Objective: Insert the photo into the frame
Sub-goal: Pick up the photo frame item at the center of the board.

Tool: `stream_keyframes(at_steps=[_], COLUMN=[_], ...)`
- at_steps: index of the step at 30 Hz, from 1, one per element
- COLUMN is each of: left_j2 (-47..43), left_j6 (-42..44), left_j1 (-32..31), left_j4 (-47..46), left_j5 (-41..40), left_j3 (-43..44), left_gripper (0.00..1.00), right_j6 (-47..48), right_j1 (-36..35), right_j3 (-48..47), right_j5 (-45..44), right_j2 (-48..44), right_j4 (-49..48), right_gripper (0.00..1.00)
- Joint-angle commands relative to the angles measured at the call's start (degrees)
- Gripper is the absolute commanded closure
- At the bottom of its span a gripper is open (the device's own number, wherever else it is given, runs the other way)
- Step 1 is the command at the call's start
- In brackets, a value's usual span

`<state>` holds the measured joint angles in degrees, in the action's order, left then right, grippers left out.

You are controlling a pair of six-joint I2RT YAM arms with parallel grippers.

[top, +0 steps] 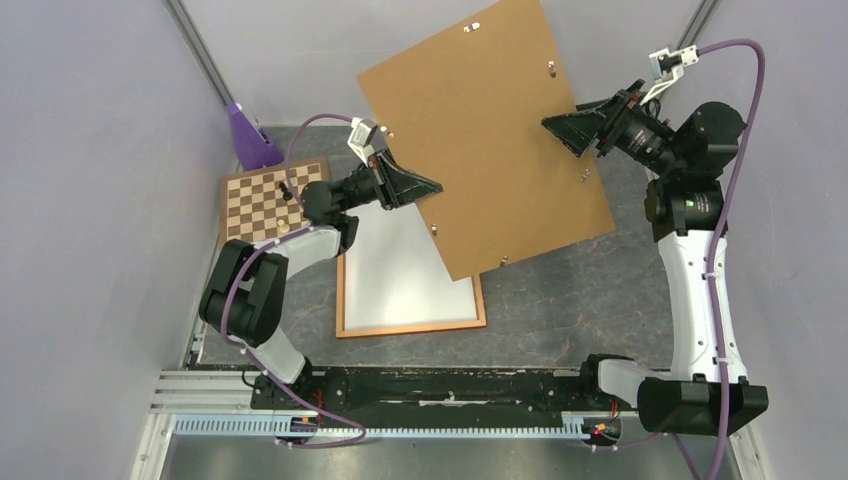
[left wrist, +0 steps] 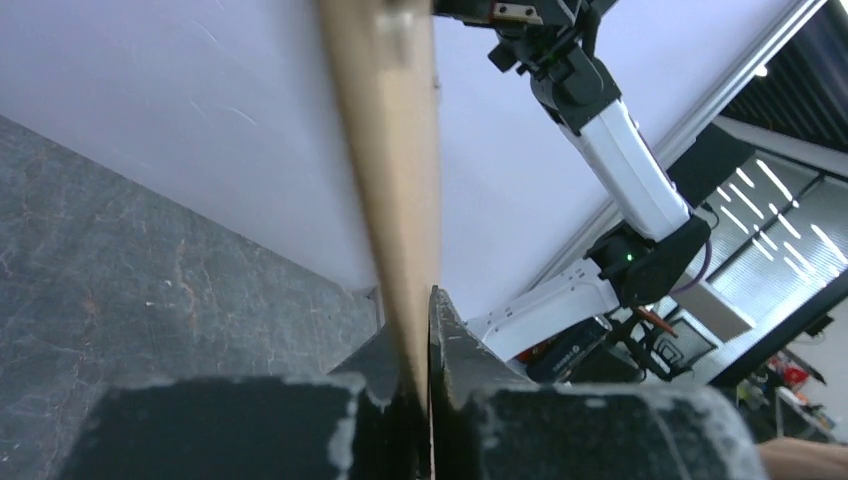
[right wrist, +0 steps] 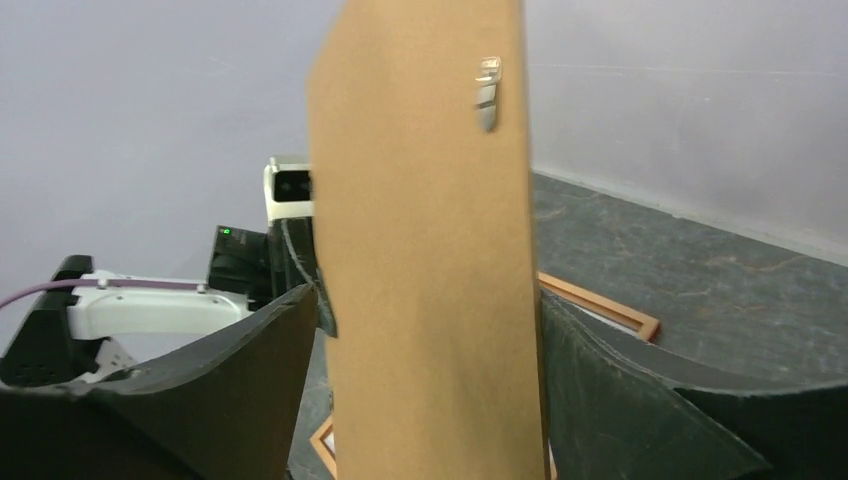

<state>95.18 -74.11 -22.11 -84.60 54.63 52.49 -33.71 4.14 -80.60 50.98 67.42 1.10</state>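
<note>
The frame (top: 410, 328), orange-brown wood, lies flat on the table. The photo (top: 395, 275) lies in it white side up, its far corner hidden under the brown hardboard backing panel (top: 480, 130). The panel hangs tilted in the air above them. My left gripper (top: 435, 187) is shut on the panel's left edge; the left wrist view shows the panel (left wrist: 385, 150) edge-on, pinched in the gripper (left wrist: 415, 310). My right gripper (top: 550, 125) is at the panel's right edge. In the right wrist view it (right wrist: 425, 295) is open, the panel (right wrist: 420, 200) between its spread jaws. A frame rail (right wrist: 600, 305) shows below.
A chessboard (top: 265, 200) with a dark piece lies at the left, beside my left arm. A purple object (top: 248, 135) stands at the back left corner. Grey walls close in both sides and the back.
</note>
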Motion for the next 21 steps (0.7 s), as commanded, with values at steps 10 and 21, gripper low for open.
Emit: stream_keyframes(at_steps=[10,21], left_j2=[-5.8,-17.5], left_j6=[-4.5,39.6], left_j1=[4.2,8.4], left_j4=[0.6,68.2], left_j5=[8.5,10.9], left_j3=[0.8,3.8], left_gripper=[0.98,0.98], right_j6=[10.8,13.9], right_j1=[2.1,2.5], right_j3=[-2.2,-0.8], right_j5=[-5.6,-8.3], right_j2=[-4.4,-6.2], right_j4=[6.2,8.2], right_gripper=[0.10,0.09])
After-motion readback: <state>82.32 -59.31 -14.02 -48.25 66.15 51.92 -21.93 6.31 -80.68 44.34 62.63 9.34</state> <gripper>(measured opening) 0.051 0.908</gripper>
